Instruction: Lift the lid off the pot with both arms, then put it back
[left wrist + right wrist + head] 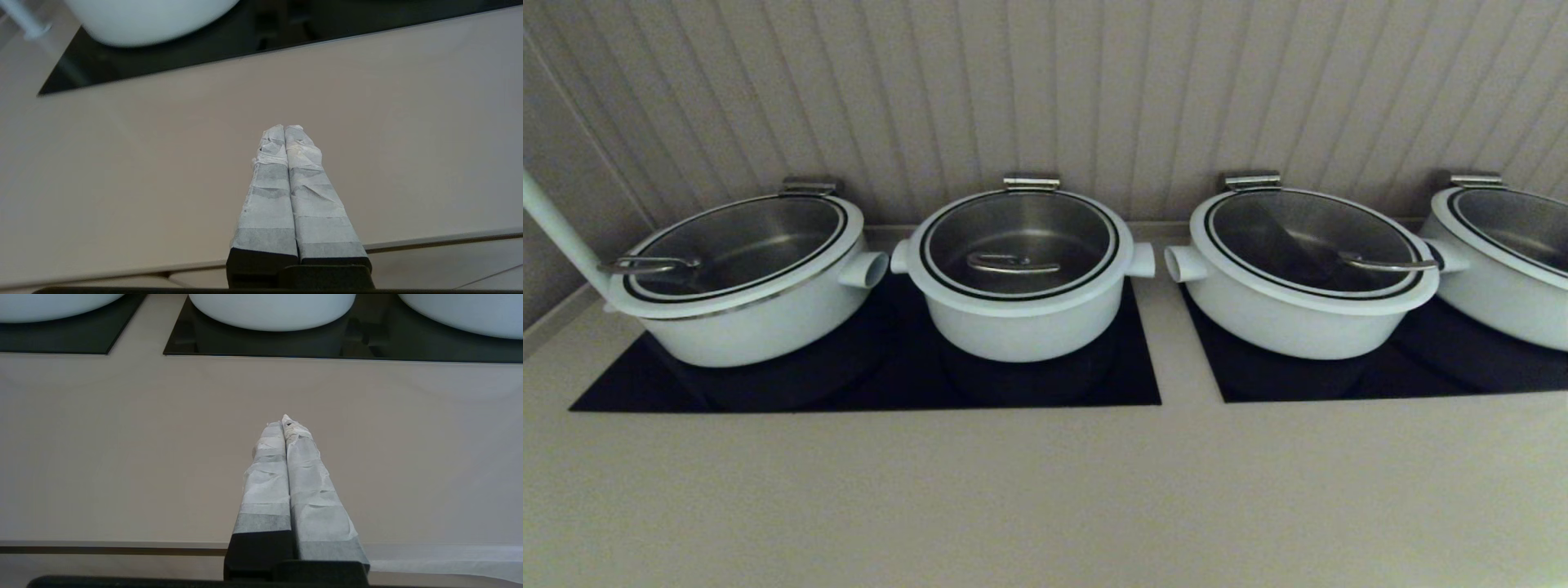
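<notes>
The pot (1021, 322) is the wide, shallow white one, second from the left, on a black panel (1131, 384). Its lid (1021, 229) sits closed on it, with the steel handle (1013, 264) at the centre. Neither arm shows in the head view. My left gripper (284, 127) is shut and empty, low over the beige counter near its front edge, in front of the leftmost pot (151, 20). My right gripper (284, 420) is shut and empty over the counter near its front edge. The pot's lower wall shows in the right wrist view (53, 306).
Three like white lidded pots stand in the same row: one to the left (752, 314), two to the right (1298, 318) (1503, 278). A white pole (560, 233) leans at the far left. The beige counter (1045, 490) stretches in front. A panelled wall stands behind.
</notes>
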`<state>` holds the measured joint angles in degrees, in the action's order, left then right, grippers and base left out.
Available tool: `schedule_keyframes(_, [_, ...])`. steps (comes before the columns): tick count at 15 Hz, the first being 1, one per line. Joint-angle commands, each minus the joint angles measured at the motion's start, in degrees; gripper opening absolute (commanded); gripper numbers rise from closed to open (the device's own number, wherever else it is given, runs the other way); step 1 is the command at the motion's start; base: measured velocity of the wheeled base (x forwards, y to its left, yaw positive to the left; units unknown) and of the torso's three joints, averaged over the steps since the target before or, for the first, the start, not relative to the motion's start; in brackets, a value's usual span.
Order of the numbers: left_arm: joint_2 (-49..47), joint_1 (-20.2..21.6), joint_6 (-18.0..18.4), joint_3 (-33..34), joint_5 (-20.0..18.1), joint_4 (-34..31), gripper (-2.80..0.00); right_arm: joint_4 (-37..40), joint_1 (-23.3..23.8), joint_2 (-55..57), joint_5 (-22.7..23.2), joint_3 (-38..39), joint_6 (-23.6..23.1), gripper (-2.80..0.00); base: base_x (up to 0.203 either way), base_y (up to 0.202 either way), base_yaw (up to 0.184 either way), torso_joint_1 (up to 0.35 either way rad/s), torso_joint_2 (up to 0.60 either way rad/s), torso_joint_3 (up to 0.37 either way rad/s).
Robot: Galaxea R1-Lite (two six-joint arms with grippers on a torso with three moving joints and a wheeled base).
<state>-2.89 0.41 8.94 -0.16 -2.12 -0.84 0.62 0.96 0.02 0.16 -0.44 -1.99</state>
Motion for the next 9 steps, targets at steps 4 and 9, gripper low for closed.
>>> schedule_keyframes(4, [2.9, -0.3, -5.7, 0.1, 0.0, 0.0, -2.80, 0.0, 0.0, 0.1, 0.0, 0.0, 0.0, -2.80, 0.000, 0.000, 0.000, 0.000, 0.00, 0.000])
schedule_keyframes(9, [2.9, -0.3, -8.0, 0.1, 1.2, 0.0, -2.80, 0.0, 0.0, 0.1, 0.0, 0.0, 0.0, -2.80, 0.000, 0.000, 0.000, 0.000, 0.00, 0.000])
